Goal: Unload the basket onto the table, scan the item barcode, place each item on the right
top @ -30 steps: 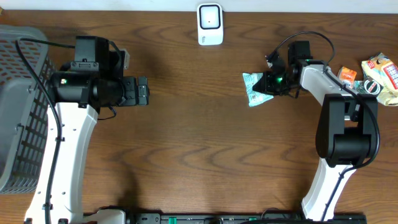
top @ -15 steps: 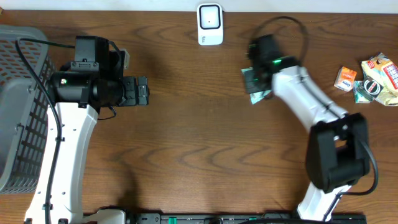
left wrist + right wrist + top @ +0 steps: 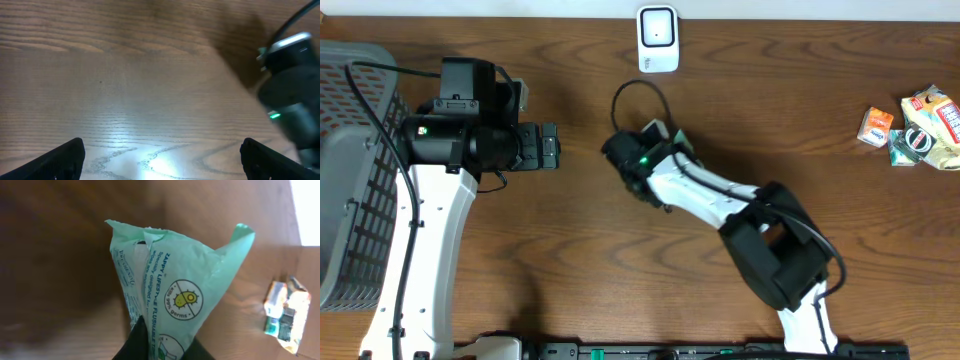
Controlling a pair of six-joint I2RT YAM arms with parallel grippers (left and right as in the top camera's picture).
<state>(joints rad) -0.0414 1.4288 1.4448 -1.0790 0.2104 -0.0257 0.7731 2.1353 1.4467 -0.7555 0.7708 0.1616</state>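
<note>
One green packet [image 3: 175, 295] is hanging pinched in the right claw [image 3: 160, 347], mid-frame overhead, below the top-centre scanner [image 3: 658, 38]; the left claw [image 3: 548, 147] is gaping wide. Carrying step, I'd say; next, the barcode needs facing the scanner.

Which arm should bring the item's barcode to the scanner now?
Right. The right gripper pinches the green wipes packet and sits close to the white scanner. The left gripper is open and holds nothing.
</note>
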